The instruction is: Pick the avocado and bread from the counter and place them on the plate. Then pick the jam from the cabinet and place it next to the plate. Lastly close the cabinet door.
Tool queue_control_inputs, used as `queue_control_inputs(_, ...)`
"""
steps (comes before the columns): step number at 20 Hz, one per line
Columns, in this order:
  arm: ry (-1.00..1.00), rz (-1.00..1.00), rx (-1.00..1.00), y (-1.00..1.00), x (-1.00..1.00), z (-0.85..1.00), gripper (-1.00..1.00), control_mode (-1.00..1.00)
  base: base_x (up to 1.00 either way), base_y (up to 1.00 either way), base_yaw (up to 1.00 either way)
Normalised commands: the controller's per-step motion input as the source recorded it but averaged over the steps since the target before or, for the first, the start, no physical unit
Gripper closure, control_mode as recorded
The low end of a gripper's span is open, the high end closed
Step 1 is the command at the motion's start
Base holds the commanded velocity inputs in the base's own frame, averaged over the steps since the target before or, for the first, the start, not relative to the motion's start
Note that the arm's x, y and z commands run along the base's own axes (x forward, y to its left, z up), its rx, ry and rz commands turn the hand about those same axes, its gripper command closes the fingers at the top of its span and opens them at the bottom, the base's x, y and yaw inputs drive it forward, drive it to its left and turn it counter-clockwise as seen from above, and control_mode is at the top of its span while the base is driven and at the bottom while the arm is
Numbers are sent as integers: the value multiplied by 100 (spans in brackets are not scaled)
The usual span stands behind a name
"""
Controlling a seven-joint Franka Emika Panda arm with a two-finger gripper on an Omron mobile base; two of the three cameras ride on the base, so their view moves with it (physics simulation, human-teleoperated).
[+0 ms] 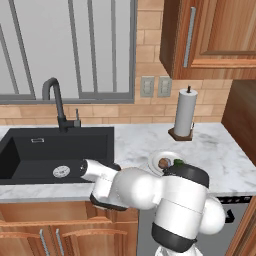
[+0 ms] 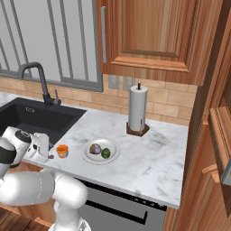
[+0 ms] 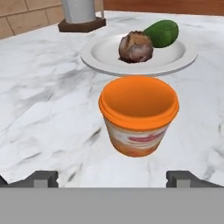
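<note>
black sink [image 1: 30,150], faucet [image 1: 56,102], paper towel roll [image 1: 185,115].

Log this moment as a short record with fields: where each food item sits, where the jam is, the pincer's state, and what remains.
plate: on the marble counter, in front of the paper towel roll
bread: on the plate
avocado: on the plate, beside the bread
jam: upright on the counter next to the plate, apart from its rim
pincer: open, fingertips just back from the jam, not touching it
remaining: closing the cabinet door
</note>
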Motion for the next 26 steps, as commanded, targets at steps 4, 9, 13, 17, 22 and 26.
queue_control_inputs(4, 0, 0, 1, 16, -35, 33, -100, -100, 0, 0, 0)
queue_control_inputs(9, -6, 0, 2, -13, -97, 71, -100, -100, 0, 0, 0)
queue_control_inputs(13, -11, 0, 5, -37, -100, 86, -100, -100, 0, 0, 0)
queue_control_inputs(17, -3, 0, 6, -46, -99, 89, -100, -100, 0, 0, 0)
queue_control_inputs(22, 0, 0, 6, -50, -98, 92, -100, -100, 0, 0, 0)
queue_control_inputs(26, 0, -1, 5, -57, -78, 83, -100, -100, 0, 0, 0)
